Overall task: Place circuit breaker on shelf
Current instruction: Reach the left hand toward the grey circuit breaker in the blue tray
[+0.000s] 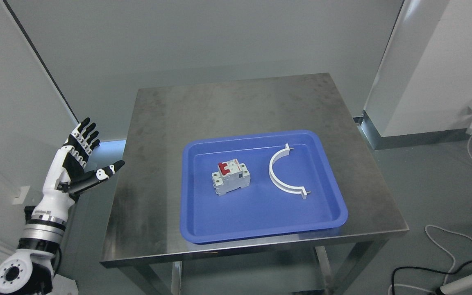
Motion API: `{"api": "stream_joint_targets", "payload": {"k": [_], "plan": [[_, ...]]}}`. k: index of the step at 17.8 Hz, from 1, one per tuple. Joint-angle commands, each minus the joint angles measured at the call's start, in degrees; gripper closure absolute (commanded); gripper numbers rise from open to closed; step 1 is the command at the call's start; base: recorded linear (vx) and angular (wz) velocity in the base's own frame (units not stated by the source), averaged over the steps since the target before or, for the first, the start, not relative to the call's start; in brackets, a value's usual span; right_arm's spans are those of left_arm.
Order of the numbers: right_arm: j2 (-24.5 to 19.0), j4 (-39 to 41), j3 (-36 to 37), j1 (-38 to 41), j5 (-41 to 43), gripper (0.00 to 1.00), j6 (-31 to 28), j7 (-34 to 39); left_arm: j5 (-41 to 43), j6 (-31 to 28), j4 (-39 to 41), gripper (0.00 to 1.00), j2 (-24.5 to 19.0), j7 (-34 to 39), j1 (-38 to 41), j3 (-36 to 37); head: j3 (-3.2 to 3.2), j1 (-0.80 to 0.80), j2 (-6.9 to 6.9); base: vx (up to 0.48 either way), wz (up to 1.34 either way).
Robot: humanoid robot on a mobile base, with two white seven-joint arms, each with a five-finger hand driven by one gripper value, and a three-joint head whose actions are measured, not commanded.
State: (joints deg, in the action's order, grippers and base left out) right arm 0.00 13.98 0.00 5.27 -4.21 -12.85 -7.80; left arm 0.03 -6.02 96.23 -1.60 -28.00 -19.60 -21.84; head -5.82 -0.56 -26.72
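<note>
a: small white circuit breaker with red switch (230,177) sits untouched in the blue plastic tray (203,229) on the steel worktop (154,123).
b: left hand (78,164) off at nine o'clock, fingers (86,135) wide, empty; reaching in comes next.

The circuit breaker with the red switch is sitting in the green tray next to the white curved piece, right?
Not quite. In the head view the tray is blue, not green. The circuit breaker with the red switch does sit in it, next to the white curved piece.
</note>
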Motion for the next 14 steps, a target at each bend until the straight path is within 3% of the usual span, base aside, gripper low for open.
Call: {"api": "stream_joint_targets", "payload": {"k": [1, 3, 6, 9, 11, 14], "plan": [[1.0, 0.0, -1.1, 0.0, 0.0, 0.0, 8.3, 0.1, 2.5, 3.0, 1.7, 0.0, 0.6, -0.6, 1.6, 2.6, 0.0, 0.0, 0.0, 0.041, -0.08], [1.0, 0.0, -1.1, 0.0, 0.0, 0.0, 8.3, 0.0, 2.4, 8.8, 1.7, 0.0, 0.6, -2.6, 1.3, 4.9, 0.0, 0.0, 0.0, 0.047, -0.08], [1.0, 0.0, -1.1, 0.0, 0.0, 0.0, 8.3, 0.1, 2.4, 14.5, 1.5, 0.0, -1.0, -13.4, 1.2, 8.0, 0.0, 0.0, 0.0, 0.048, -0.08], [1.0, 0.0, -1.1, 0.0, 0.1, 0.0, 8.3, 0.1, 2.4, 14.5, 1.6, 0.01, -4.0, -21.7, 0.1, 11.0, 0.0, 0.0, 0.0, 0.025, -0.02], [1.0, 0.0, -1.1, 0.0, 0.0, 0.0, 8.3, 0.0, 2.4, 14.0, 1.6, 0.02, -7.4, -23.1, -2.2, 16.2, 0.0, 0.0, 0.0, 0.006, 0.0], [1.0, 0.0, -1.1, 0.0, 0.0, 0.0, 8.3, 0.0, 2.6, 7.3, 1.6, 0.04, -11.1, -23.1, -7.3, 24.6, 0.0, 0.0, 0.0, 0.0, 0.0]]}}
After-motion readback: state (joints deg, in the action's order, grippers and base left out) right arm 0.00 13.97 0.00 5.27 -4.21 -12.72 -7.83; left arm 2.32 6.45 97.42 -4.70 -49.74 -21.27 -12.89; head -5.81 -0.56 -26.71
